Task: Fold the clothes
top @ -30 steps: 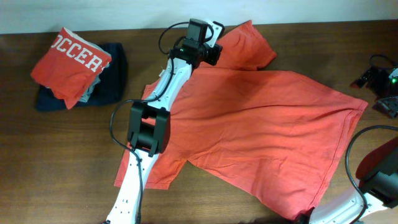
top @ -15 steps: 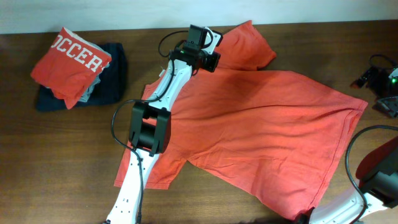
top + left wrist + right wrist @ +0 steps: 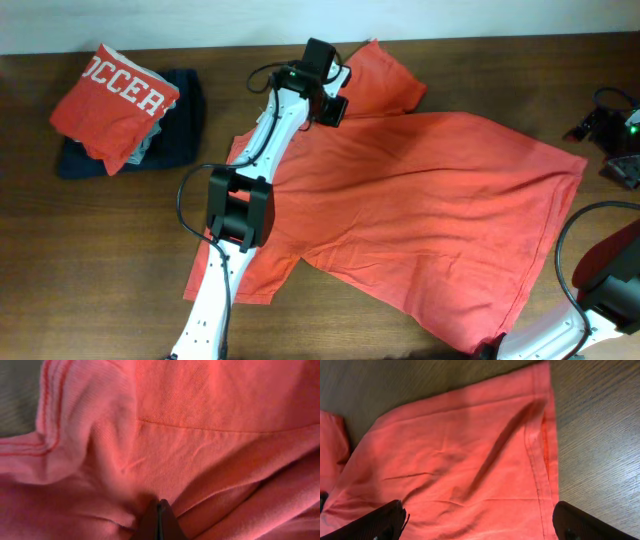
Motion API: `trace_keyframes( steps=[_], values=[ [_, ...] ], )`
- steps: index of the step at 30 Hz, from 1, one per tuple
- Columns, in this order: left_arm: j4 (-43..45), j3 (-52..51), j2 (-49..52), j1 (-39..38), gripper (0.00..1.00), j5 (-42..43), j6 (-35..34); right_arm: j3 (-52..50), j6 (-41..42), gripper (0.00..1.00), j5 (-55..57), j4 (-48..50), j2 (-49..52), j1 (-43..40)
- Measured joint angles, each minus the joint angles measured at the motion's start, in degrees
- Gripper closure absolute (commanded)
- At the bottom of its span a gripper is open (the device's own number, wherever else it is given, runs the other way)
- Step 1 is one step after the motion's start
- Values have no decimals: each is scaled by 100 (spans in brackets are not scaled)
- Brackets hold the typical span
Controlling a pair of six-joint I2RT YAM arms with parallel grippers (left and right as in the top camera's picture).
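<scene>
The clothes are a coral-red T-shirt (image 3: 420, 200) spread wide over the wooden table, with no lettering showing. My left gripper (image 3: 333, 106) is at the shirt's far edge beside the upper sleeve (image 3: 385, 80). In the left wrist view its fingertips (image 3: 159, 506) are pressed together, shut on a pinch of the shirt's fabric (image 3: 210, 460), with a ribbed edge (image 3: 50, 415) to the left. My right gripper (image 3: 480, 527) hangs open over the shirt's hem (image 3: 540, 460) near the back right corner. Its two dark fingers (image 3: 375, 522) stand far apart and hold nothing.
At the back left, a folded coral shirt with white lettering (image 3: 115, 95) lies on a dark navy folded garment (image 3: 185, 125). Black cables and gear (image 3: 610, 130) sit at the right edge. Bare wood (image 3: 600, 435) lies right of the hem.
My left gripper has moved toward the front and slightly left with the fabric pinched, and the upper sleeve has shifted left with it. The right gripper has stayed open and still.
</scene>
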Motion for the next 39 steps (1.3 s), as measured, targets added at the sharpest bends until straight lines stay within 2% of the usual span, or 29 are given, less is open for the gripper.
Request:
trace_keyframes(
  steps=[2, 5, 7, 10, 11, 12, 16, 27, 39],
  values=[
    [-304, 164, 11, 0, 99, -170, -55, 0, 2, 2, 0, 0, 0, 0],
    [-634, 879, 254, 7, 72, -385, -127, 0, 2, 1, -4, -2, 0, 2],
    [-684, 1320, 358, 11, 67, -437, -144, 0, 4, 1, -11, 0, 0, 2],
    [-634, 2037, 380, 17, 68, -509, -153, 0, 0, 1, -17, -2, 0, 2],
    [-542, 2236, 376, 17, 82, -516, -155, 0, -2, 1, -17, 0, 0, 0],
    [-437, 2404, 363, 22, 86, -518, -155, 0, 2, 1, -17, 0, 0, 2],
    [-179, 2533, 328, 22, 96, -533, -157, 0, 0, 1, -17, -2, 0, 0],
    [293, 2522, 796, 7, 97, -114, -162, 0, 0, 1, -20, -2, 0, 2],
    [612, 2479, 1178, -83, 97, -37, -162, 0, 0, 1, -20, 0, 0, 0]
  ],
)
